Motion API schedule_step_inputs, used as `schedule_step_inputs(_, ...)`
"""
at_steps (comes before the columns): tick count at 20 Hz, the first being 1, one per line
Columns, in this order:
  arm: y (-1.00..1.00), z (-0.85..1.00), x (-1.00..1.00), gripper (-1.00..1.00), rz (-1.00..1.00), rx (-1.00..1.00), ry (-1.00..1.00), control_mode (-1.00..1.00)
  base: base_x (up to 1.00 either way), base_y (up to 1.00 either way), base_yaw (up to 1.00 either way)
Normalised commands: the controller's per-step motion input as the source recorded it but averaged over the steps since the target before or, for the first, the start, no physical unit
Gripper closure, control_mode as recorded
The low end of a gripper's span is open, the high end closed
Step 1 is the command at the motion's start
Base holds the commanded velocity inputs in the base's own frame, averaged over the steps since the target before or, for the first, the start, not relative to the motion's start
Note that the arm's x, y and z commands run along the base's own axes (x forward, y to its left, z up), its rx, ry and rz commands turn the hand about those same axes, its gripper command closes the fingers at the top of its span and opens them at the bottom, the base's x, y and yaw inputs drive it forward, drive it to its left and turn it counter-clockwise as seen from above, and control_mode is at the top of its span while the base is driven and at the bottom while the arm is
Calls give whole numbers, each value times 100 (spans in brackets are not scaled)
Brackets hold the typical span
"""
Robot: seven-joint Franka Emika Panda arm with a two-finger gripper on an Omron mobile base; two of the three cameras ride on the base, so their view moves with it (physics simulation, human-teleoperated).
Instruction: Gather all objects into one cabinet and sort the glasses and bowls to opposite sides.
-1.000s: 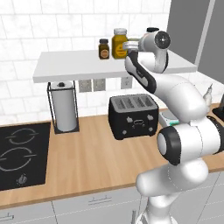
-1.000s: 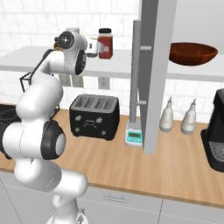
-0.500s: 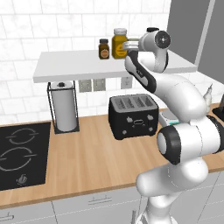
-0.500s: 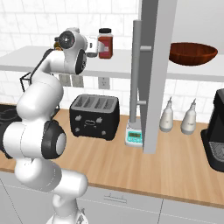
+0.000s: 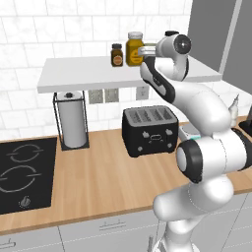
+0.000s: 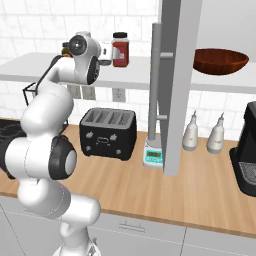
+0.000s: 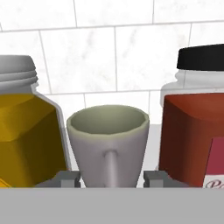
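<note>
Cup (image 7: 108, 144), pale grey, stands upright on the open white wall shelf (image 5: 88, 76) against the tiled wall, wedged between a jar of yellow spice (image 7: 27, 131) and a black-lidded jar of red spice (image 7: 192, 122), both just beside it. In the hand view its thin handle faces the camera, and the two small grey fingertips (image 7: 68, 178) sit low on either side of the body, so the gripper (image 7: 112, 179) is spread a little wider than the cup and straddles it without, as far as I can judge, pressing on it yet; the contact itself is too low in the frame to be sure. From the base views the arm reaches up and out to that shelf, the hand level with the jars, above the black toaster (image 5: 150, 129) on the worktop (image 5: 98, 182). The dark brown bowl (image 6: 220, 60) already lies on the shelf of the grey-doored cabinet (image 6: 175, 75) to the right, well apart from the cup, so the cup has to travel there. It looks like a small, rigid, glazed vessel: light, stiff, likely slippery and breakable if dropped. The sensible hold is across the body below the rim, with the handle left free between the jaws, closing gently and squarely. The risk is the crowding: either jar could be nudged as the jaws close or as the cup is drawn back, so a straight withdrawal toward the robot seems the safest line.
</note>
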Motion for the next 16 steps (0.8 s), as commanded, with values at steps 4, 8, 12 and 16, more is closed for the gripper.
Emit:
schedule_step_inputs(4, 0, -1, 8, 100, 0, 0, 0, -100, 0, 0, 0)
schedule_step_inputs(8, 0, -3, 4, 100, 0, 0, 0, -100, 0, 0, 0)
schedule_step_inputs(12, 0, -3, 0, 100, 0, 0, 0, -100, 0, 0, 0)
schedule_step_inputs(16, 0, 0, -7, 100, 0, 0, 0, -100, 0, 0, 0)
